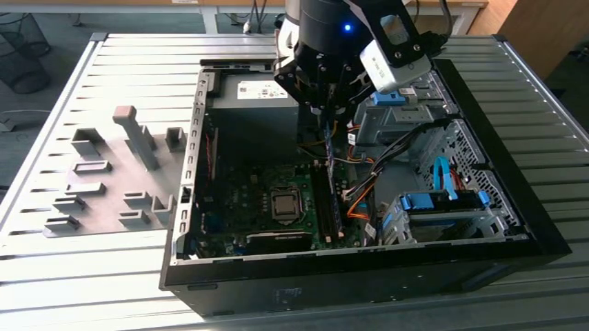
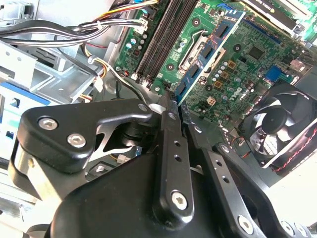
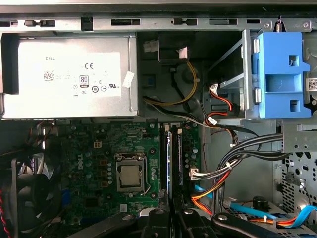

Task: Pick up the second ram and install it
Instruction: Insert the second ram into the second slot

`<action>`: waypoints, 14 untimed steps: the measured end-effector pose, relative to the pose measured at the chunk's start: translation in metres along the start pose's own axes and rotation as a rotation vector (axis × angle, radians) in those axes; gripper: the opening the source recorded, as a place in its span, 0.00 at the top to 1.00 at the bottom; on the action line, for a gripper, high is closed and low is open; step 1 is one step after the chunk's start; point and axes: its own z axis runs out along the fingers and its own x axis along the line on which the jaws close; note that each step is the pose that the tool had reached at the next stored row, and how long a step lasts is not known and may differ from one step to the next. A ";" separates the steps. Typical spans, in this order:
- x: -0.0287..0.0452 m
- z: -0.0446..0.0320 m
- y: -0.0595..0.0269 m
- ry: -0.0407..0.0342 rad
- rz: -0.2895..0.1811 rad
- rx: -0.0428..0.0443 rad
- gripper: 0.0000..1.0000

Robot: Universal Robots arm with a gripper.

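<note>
My gripper [image 1: 329, 112] hangs over the open computer case [image 1: 368, 276], above the motherboard [image 1: 267, 200]. In the second wrist view its black fingers [image 2: 168, 129] are shut on the second ram [image 2: 210, 47], a thin blue board with dark chips that sticks out past the fingertips toward the motherboard. The first wrist view shows the second ram [image 3: 170, 158] edge-on, lined up along the long black memory slots [image 3: 179, 158] beside the processor socket [image 3: 130, 176], with the gripper [image 3: 171, 218] just behind it. Whether the stick touches a slot I cannot tell.
A grey power supply [image 3: 69, 79] fills the case's far end. Blue drive-bay clips [image 3: 282, 74] and bundled cables [image 3: 223, 168] crowd one side of the slots; a black fan [image 3: 29, 198] sits on the other. Grey holder blocks [image 1: 120, 172] stand on the table at the exterior view's left.
</note>
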 end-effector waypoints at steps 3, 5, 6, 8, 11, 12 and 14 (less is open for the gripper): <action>0.0001 0.0011 0.0000 0.0000 0.000 0.0000 0.86; 0.0001 0.0022 0.0000 0.0000 0.000 0.0000 0.86; 0.0001 0.0022 0.0000 0.0000 0.000 -0.0001 0.86; 0.0001 0.0022 0.0000 0.0000 0.000 0.0000 0.86; 0.0000 0.0023 0.0000 0.0000 0.000 0.0000 0.86; -0.0004 0.0024 0.0000 0.0000 0.000 -0.0001 0.86; -0.0006 0.0032 0.0000 0.0000 0.000 -0.0002 0.86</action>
